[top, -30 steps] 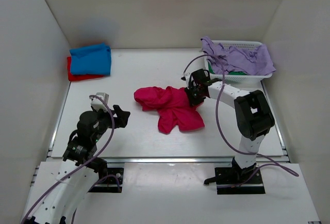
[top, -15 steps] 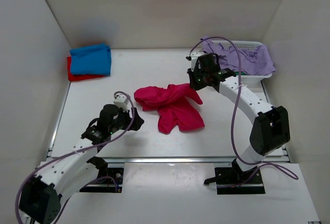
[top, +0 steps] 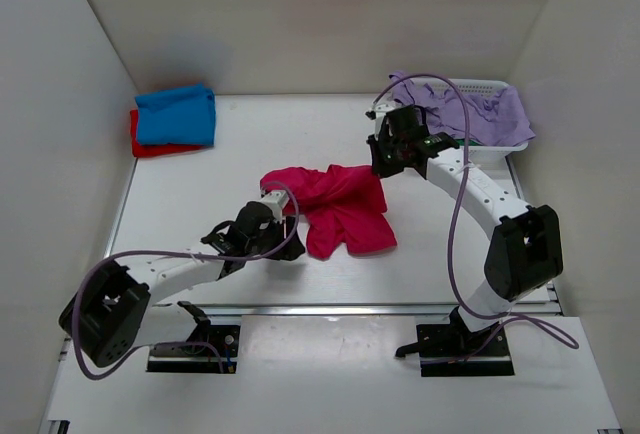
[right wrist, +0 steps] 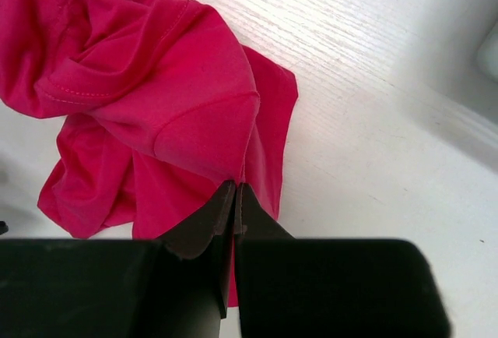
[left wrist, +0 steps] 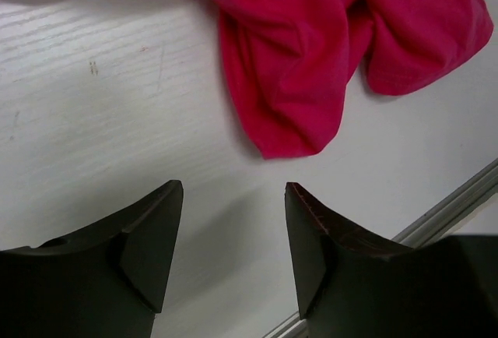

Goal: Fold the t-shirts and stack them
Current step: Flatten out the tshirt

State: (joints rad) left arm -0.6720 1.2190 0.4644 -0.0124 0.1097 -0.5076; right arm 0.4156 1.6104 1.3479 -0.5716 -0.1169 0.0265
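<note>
Overhead I am counting three outside the basket: crimson t-shirt [top: 345, 219], blue t-shirt [top: 177, 114], red t-shirt [top: 150, 148]; wrists are showing only crimson, my right claw [right wrist: 235, 190] pinching it, left claw [left wrist: 232, 191] gaping.

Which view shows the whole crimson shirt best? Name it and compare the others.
Top external: the crimson shirt lies crumpled and fully in frame. Right wrist crops it where the right gripper pinches a fold; left wrist shows only a bunched edge.
</note>
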